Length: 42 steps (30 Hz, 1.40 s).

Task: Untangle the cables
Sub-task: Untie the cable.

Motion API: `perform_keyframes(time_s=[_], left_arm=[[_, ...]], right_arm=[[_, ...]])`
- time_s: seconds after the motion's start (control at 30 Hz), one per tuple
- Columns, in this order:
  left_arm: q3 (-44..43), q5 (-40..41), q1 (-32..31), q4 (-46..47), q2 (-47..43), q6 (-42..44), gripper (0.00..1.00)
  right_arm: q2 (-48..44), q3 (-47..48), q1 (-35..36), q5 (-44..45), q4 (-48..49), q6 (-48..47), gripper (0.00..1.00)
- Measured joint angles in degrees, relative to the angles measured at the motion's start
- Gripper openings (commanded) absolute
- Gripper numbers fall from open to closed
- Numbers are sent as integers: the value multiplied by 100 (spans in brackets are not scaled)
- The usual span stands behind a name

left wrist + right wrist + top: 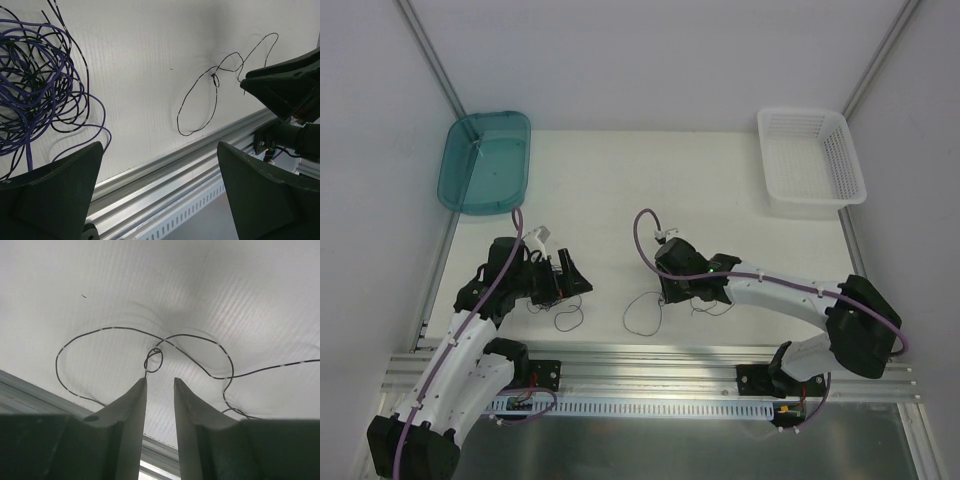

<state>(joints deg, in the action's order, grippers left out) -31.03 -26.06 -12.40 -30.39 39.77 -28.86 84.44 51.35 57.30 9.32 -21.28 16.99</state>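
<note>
The white bench (720,200) carries a teal tub (485,160) at its far left corner and a white basket (810,160) at its far right, both well apart from the cables. The left gripper (160,145) has its fingers wide, holding nothing, with the purple-and-black bundle (35,85) on the bench just to their left. The right gripper (160,381) has its fingers narrow, with a bare gap between them. One loose strand (160,357) lies in loops just beyond their tips.
</note>
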Motion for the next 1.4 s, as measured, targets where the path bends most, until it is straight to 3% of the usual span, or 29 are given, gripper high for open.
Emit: perform_keyframes(time_s=[0.27, 0.47, 0.83, 0.9, 1.03, 1.27, 1.4], left_arm=[[0, -57, 0, 15, -37, 190, 99], [0, -57, 0, 20, 173, 262, 99], [0, -57, 0, 144, 181, 278, 99], [0, -59, 0, 144, 186, 278, 99], [0, -72, 0, 149, 186, 278, 99], [0, -221, -83, 205, 181, 164, 99], [-11, -188, -721, 319, 173, -264, 96]], right_arm=[[-463, -240, -9, 356, 66, 404, 28], [-13, -345, -9, 393, 306, 1029, 22], [651, -337, -9, 393, 739, 1532, 22], [686, -310, -9, 393, 750, 1552, 19], [796, -199, 2, 396, 739, 1530, 1], [774, -153, 216, 588, 721, 1185, 1], [315, -160, 564, 929, 761, 706, 1]])
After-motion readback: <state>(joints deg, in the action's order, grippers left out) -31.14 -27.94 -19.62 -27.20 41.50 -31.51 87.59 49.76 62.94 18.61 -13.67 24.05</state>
